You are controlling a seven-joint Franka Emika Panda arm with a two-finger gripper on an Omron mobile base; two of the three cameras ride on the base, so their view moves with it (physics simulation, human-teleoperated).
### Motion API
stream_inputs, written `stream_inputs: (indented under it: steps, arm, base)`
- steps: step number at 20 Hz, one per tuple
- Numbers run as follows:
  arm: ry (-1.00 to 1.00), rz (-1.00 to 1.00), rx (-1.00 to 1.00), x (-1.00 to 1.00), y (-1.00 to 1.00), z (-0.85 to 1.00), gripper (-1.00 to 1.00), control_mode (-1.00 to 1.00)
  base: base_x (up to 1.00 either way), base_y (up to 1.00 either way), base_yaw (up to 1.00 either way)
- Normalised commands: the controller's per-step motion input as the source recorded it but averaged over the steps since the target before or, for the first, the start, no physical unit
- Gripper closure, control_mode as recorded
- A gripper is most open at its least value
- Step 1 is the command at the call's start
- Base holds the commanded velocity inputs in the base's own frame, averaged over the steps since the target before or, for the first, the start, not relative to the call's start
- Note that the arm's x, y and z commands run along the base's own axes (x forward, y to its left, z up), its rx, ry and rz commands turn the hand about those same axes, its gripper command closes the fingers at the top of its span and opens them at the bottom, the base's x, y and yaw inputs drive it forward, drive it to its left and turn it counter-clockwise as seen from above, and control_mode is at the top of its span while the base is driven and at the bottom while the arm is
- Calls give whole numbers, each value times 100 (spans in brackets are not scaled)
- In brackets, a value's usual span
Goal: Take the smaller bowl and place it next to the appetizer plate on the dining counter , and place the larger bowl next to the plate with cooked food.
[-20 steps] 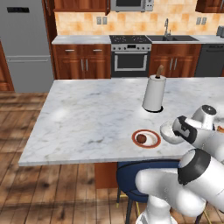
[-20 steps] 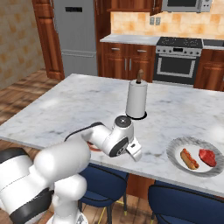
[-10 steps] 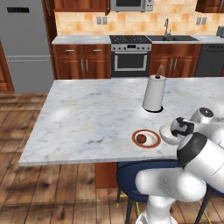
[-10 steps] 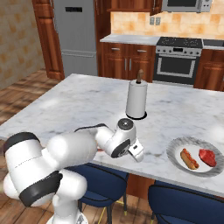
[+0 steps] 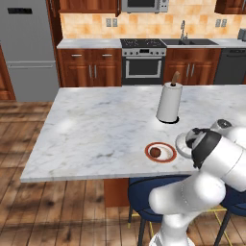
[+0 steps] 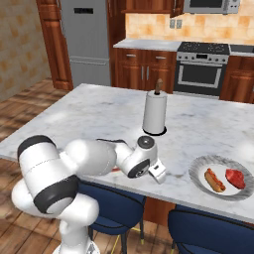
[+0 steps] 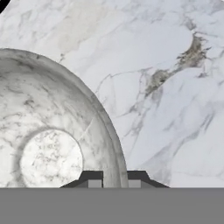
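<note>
Though small, mottled grey-white smaller bowl (image 7: 48, 144).

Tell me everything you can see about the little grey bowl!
The smaller bowl is round and mottled grey-white, like polished stone, with a pale flat circle at its bottom. It is empty and upright. In the left base view its rim peeks out from behind the robot's arm, just beside the appetizer plate on the dining counter. The pincer is shut on its rim, one dark tip inside and one outside. Whether it rests on the marble or hangs just above, I cannot tell.
</note>
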Motion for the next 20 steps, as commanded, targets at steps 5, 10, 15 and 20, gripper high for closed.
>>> stream_inputs:
  steps: [5, 10, 15, 20]
  arm:
    - [1, 0, 0, -16, 0, 59, -100, -100]
    - [0, 0, 0, -40, -2, 97, -100, -100]
    - [0, 1, -1, -39, 0, 53, -100, -100]
    - [-8, 8, -9, -97, 18, 61, -100, -100]
  base:
    - [0, 0, 0]
    - [0, 0, 0]
    - [0, 0, 0]
    - [0, 0, 0]
